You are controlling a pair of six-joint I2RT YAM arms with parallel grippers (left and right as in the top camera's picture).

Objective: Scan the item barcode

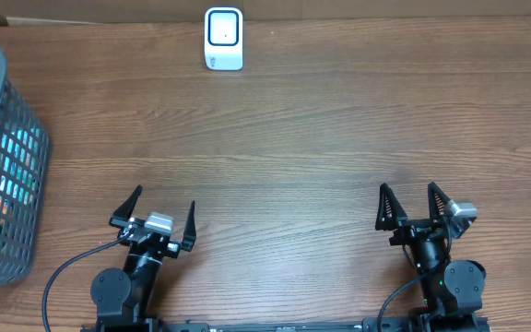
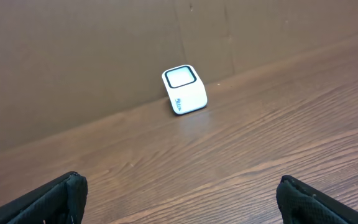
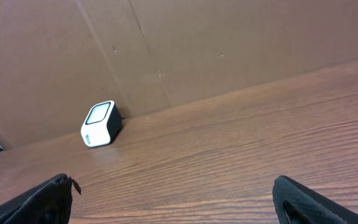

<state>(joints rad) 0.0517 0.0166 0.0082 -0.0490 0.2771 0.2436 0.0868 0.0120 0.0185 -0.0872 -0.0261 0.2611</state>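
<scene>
Nothing is in hand yet: your left gripper [image 1: 162, 207] and right gripper [image 1: 407, 195] both hover low over the near edge of the table [image 1: 293, 138] w/ jaws spread wide and empty, so every risk is ahead of you. The item to scan looks to be among the colourful packs [image 1: 3, 189] inside the grey mesh basket [image 1: 33, 152] at the far left, well apart from both grippers. Which pack, and where its barcode sits, you can't tell from here. Main hazard, imo, is reaching in w/ the left gripper: the basket walls look tall, so a finger can hook the mesh or rim and drag or tip the whole thing. The packs seem jumbled, so you may pinch two at once, or catch one by a soft edge and have it slip on the way out. Next risk is at the scanner [image 1: 223, 39], a small white unit standing against the cardboard wall [image 2: 73, 62] at the far side, approx mid-table. It looks light, so a bump w/ the item or a finger could shove it or turn its window away. Watch orientation too: if the barcode faces away from the window, or your grip covers it, you get no read. It's a long reach, so keep the other arm clear.
</scene>
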